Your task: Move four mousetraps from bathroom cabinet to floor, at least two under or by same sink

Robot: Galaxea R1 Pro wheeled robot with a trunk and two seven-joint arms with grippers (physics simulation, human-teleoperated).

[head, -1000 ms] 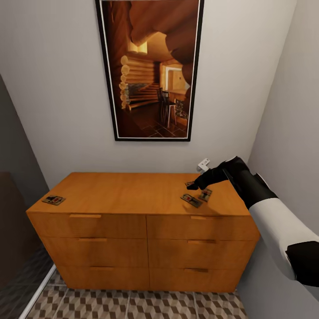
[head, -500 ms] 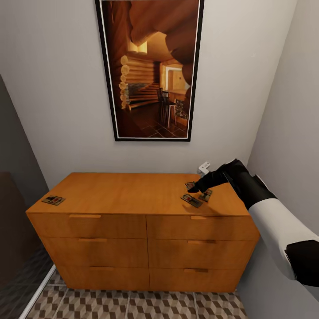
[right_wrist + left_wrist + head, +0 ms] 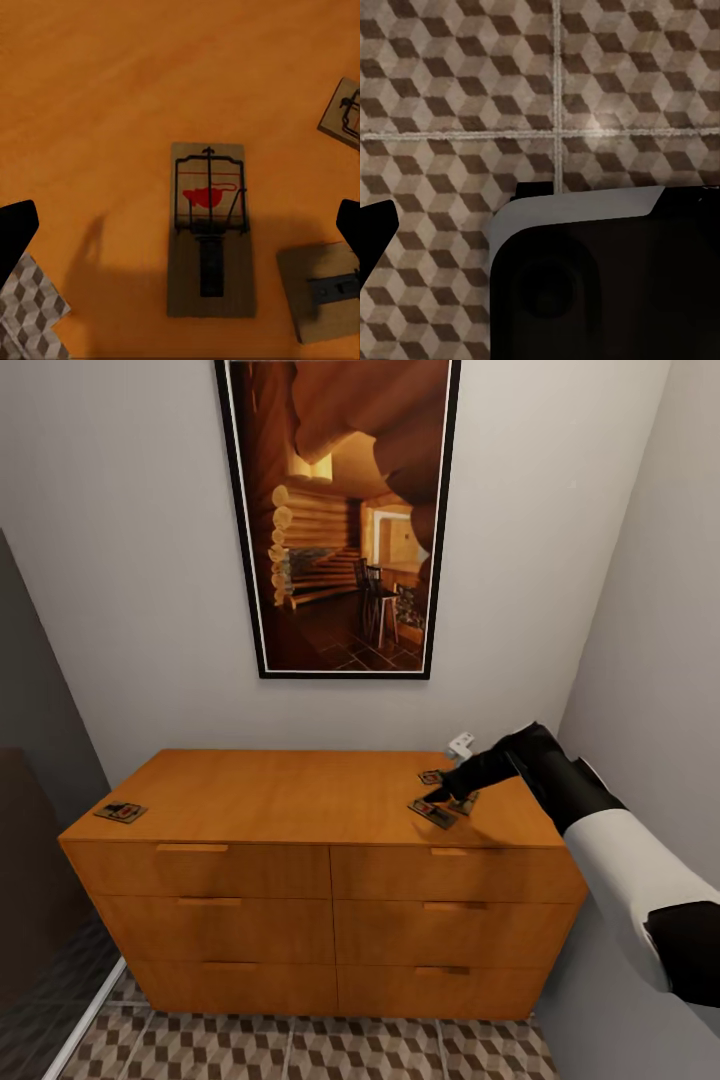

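Reaching over the right end of the cabinet [image 3: 300, 800], the right claw [image 3: 447, 792] is poised above a cluster of three mousetraps; its jaws are spread wide, nothing held, as judged from the two dark fingertips [image 3: 16, 232] at opposite edges of the right wrist view.

Item, step in hand: pick-up of the centre mousetrap [image 3: 210, 229], lying flat directly beneath the claw and midway between the fingertips; to be done well, the claw is to be lowered straight, the long sides of the board taken between the jaws, the wire parts and red spot left untouched; the board is thin, so a low, level closing is judged necessary, lest it slide on the cabinet top.

Item, neighbours: a second mousetrap [image 3: 326, 289] just beside the target; a third mousetrap [image 3: 345, 112] further beyond it; both are to be kept clear of the descending fingertip.

Item, head view alone: the fourth mousetrap [image 3: 121, 812], well apart at the far left end of the cabinet; the framed picture [image 3: 338, 515] on the wall.

Item, left wrist view: the bathroom floor [image 3: 457, 82] with cube-patterned tiles; state of the left claw cannot be told.
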